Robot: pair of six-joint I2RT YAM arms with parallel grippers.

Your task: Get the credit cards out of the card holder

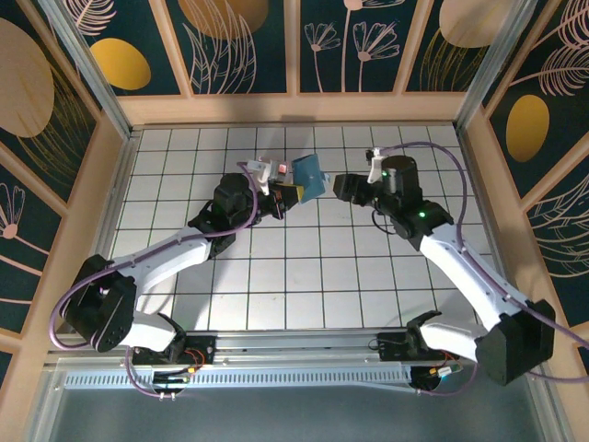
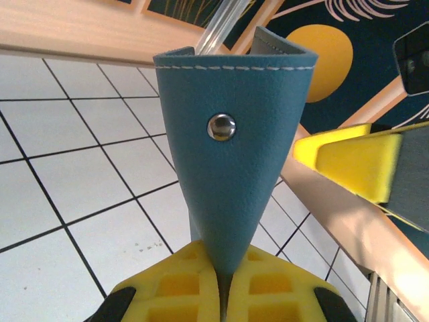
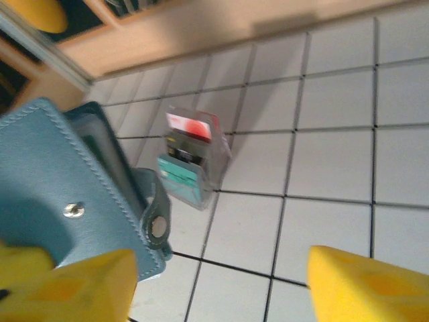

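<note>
From above, the card holder [image 1: 311, 177] is held off the worktop [image 1: 304, 276], toward 12 o'clock of the tiled area. The left claw [image 1: 279, 199] is at its 8 o'clock and the right claw [image 1: 342, 187] just beside it at 3 o'clock. A small clear plastic box [image 1: 275, 170] stands on the tiles at the holder's 9 o'clock.

In the left wrist view, the left claw [image 2: 224, 282] is pressed together on the holder's [image 2: 231, 188] lower tip. The blue leather fans upward toward 12 o'clock, with a metal snap [image 2: 221, 127] facing the camera. One yellow pad [image 2: 348, 161] of the right claw waits at 3 o'clock, apart from the leather.

In the right wrist view, the right claw [image 3: 221, 288] is spread wide with nothing between its pads. The holder [image 3: 60, 174] sits at 9 o'clock, opened, its snap tab [image 3: 159, 227] hanging by the left pad. Whether credit cards sit in its pockets I cannot tell. The clear box [image 3: 191, 161] lies on the tiles near 11 o'clock, red and teal showing through it.

The weak spot, I judge, is the narrow pinch on the holder's tip. A pull from the right claw could swivel the leather or drag it out of the left pads. Closing from this angle may also catch the flap or tab rather than a card, and a dropped holder could knock the box
</note>
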